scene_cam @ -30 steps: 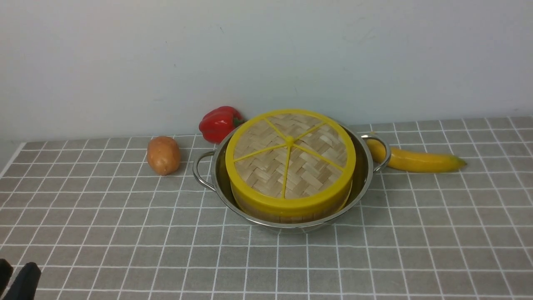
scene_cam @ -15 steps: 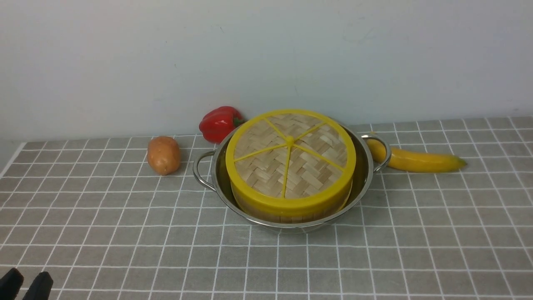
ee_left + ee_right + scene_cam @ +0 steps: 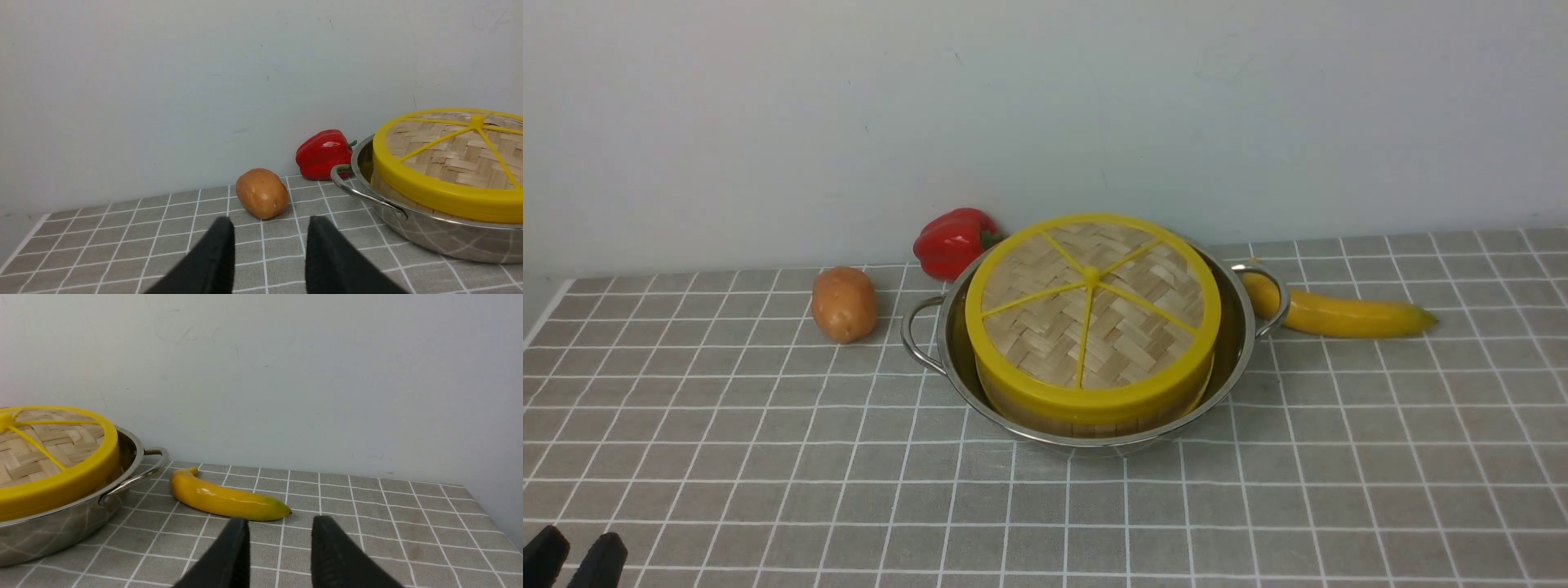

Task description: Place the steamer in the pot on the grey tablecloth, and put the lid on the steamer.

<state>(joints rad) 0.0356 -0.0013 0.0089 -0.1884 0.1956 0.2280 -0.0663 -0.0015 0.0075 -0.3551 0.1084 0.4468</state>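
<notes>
The shiny steel pot [image 3: 1235,343] stands mid-table on the grey tablecloth [image 3: 768,457]. The steamer [image 3: 1094,425] sits inside it; only a strip of its wooden wall shows below the lid. The woven lid [image 3: 1094,318] with yellow rim and spokes lies flat on top of the steamer. My left gripper [image 3: 574,545] is at the near left corner, well away from the pot, open and empty. The left wrist view shows its fingers [image 3: 270,223] spread over bare cloth, with the pot [image 3: 441,239] off to one side. My right gripper [image 3: 280,522] is open and empty, well away from the pot [image 3: 53,535].
A potato [image 3: 844,304] lies left of the pot and a red bell pepper [image 3: 952,241] behind its left handle. A banana [image 3: 1339,314] lies just beyond the right handle. A pale wall closes off the back of the table.
The left gripper's fingertips shifted slightly right and lower in the front view a second ago, then stayed still. Pot, steamer and lid have not moved.
</notes>
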